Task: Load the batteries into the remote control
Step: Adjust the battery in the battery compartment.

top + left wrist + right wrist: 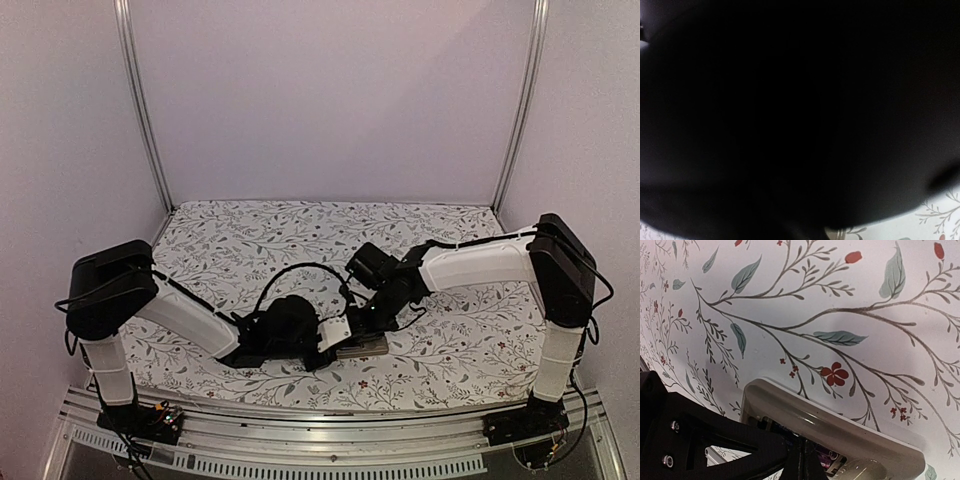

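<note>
The remote control (840,432) lies back-up near the middle of the table's (250,240) near edge, light, stiff, probably skiddy, so I'd pin its long sides; right gripper (797,457) pinched together at it, left gripper (332,335) unreadable.

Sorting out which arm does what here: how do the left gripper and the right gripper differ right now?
The left gripper reaches in low from the left towards the remote control; the right gripper comes down on it from the far side. The right gripper is shut, tips at the remote's opened back; whether the left gripper is shut cannot be told, its wrist view being almost all black. Both are at the remote.
</note>
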You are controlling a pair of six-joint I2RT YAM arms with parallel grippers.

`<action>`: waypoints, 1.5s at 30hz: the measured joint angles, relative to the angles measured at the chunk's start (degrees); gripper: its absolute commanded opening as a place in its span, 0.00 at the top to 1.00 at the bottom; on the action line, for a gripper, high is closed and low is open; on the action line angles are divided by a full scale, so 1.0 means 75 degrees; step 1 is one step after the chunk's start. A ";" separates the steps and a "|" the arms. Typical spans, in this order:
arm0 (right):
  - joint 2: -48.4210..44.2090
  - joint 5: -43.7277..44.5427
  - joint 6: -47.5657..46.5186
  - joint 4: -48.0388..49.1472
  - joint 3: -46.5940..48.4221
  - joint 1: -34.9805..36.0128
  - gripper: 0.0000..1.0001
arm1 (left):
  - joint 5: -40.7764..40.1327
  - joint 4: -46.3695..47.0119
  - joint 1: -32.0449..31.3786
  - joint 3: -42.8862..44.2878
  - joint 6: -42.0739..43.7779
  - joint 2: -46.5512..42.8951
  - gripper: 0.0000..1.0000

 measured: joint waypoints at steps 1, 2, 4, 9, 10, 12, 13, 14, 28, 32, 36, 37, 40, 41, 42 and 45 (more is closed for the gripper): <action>0.0000 -0.0029 -0.0012 0.0003 -0.0003 -0.0032 1.00 | -0.0023 -0.0052 -0.0003 0.0020 0.0032 -0.0003 0.94; 0.0000 -0.0061 -0.0029 0.0009 -0.0006 -0.0044 1.00 | -0.0044 -0.0096 -0.0006 0.0047 0.0052 -0.0006 0.94; 0.0000 -0.0140 -0.0052 0.0006 -0.0009 -0.0102 1.00 | -0.0093 -0.0219 -0.0012 0.0117 0.0087 -0.0006 0.94; -0.0032 -0.0353 -0.0090 0.0003 -0.0070 -0.0245 1.00 | -0.0207 -0.0612 -0.0041 0.0367 0.0137 -0.0003 0.94; -0.0038 -0.0361 -0.0090 0.0006 -0.0082 -0.0254 1.00 | -0.0213 -0.0641 -0.0050 0.0382 0.0134 -0.0003 0.94; -0.0052 -0.0370 -0.0055 0.0041 -0.0105 -0.0262 1.00 | -0.0192 -0.0673 -0.0076 0.0385 0.0169 -0.0003 0.94; -0.0052 -0.0391 -0.0020 0.0064 -0.0105 -0.0280 1.00 | -0.0149 -0.0711 -0.0122 0.0376 0.0204 -0.0003 0.94; -0.0052 -0.0431 0.0006 0.0061 -0.0108 -0.0294 1.00 | -0.0134 -0.0743 -0.0204 0.0370 0.0227 0.0000 0.94; -0.0236 -0.0411 0.0216 0.0545 -0.0198 -0.0373 1.00 | -0.0105 -0.0411 -0.0315 0.0096 0.0117 -0.0023 0.94; -0.0248 -0.0411 0.0207 0.0571 -0.0248 -0.0376 1.00 | 0.0219 -0.0417 -0.0105 -0.0312 -0.0178 -0.0414 0.94; -0.0341 -0.0414 0.0105 0.0577 -0.0254 -0.0376 0.94 | 0.0557 -0.0458 0.0070 -0.0443 -0.0449 -0.0691 0.94; -0.0402 -0.0420 -0.0012 0.0580 -0.0254 -0.0382 0.89 | 0.0644 -0.0458 0.0085 -0.0443 -0.0510 -0.0755 0.94; -0.0632 -0.0463 -0.0484 0.0603 -0.0254 -0.0449 0.63 | 0.0871 -0.0431 0.0119 -0.0519 -0.0670 -0.1003 0.91; -0.0737 -0.0507 -0.0766 0.0609 -0.0254 -0.0504 0.57 | 0.0979 -0.0399 0.0154 -0.0609 -0.0740 -0.1157 0.90; -0.0860 -0.0624 -0.1239 0.0603 -0.0239 -0.0609 0.54 | 0.1037 -0.0382 0.0192 -0.0705 -0.0790 -0.1309 0.86; -0.1023 -0.0889 -0.2544 0.0493 -0.0029 -0.0924 0.46 | 0.1078 -0.0312 0.0344 -0.1078 -0.0970 -0.1810 0.62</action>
